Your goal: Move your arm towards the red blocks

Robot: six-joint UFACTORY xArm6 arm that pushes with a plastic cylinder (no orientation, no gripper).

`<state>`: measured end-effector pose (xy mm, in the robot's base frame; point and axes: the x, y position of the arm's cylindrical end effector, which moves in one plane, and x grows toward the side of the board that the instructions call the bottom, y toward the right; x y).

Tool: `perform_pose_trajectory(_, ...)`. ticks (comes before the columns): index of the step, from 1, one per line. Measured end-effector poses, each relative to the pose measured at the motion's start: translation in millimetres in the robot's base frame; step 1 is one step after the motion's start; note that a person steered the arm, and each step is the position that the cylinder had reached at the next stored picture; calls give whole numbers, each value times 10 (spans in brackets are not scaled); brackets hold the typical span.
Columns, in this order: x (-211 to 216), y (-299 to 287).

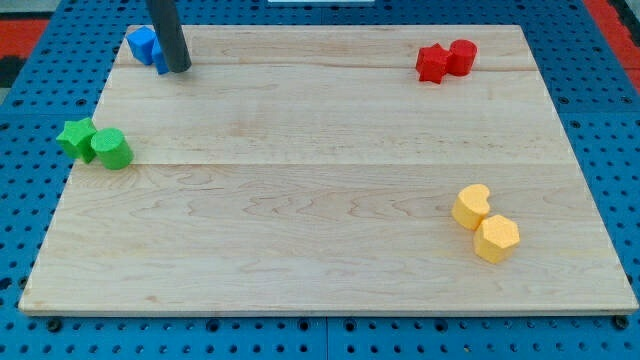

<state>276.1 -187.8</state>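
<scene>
Red blocks sit near the board's top right corner: a red star-like block (432,63) touching a red cylinder (462,55) on its right. My tip (178,69) rests near the top left corner, just beside blue blocks (146,46) whose shapes are probably partly hidden by the rod, well apart from the red pair. No fingers exist on this bare rod. Green star (76,137) and green cylinder (112,148) touch at the left edge; yellow heart-like block (471,206) and yellow hexagon (496,238) lie near the bottom right corner

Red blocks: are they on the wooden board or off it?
On it. Both red blocks sit touching near the wooden board's top right; my tip is far left.
</scene>
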Motion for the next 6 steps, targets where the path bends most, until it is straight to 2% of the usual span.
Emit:
perform_pose_trajectory(1,21,259)
perform_pose_trajectory(3,-142,2050)
perform_pose_trajectory(4,216,2166)
perform_pose_trajectory(6,270,3675)
